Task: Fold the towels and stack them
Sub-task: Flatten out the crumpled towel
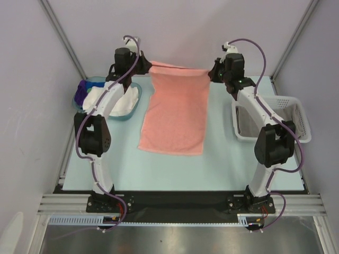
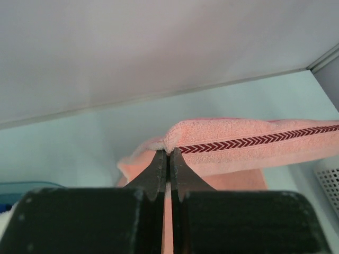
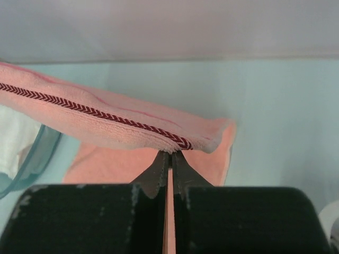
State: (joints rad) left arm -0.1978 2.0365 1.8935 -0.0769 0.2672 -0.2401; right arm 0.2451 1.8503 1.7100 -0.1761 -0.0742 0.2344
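The left gripper [image 1: 150, 67] and right gripper [image 1: 211, 74] hold a pink towel [image 1: 175, 114] by its 2 far corners.
Both pincers are clamped shut on cloth. The towel lies left of the white basket [image 1: 289, 100], its raised short edge stretched between them, its long axis running back toward the robot, near end flat on the table [image 1: 122, 164]. Neither arm is nearer.

Salmon pink towel [image 1: 177, 108] with dark red chevron stripe [image 2: 254, 141], pale blue table [image 1: 222, 164], white basket [image 1: 296, 117]
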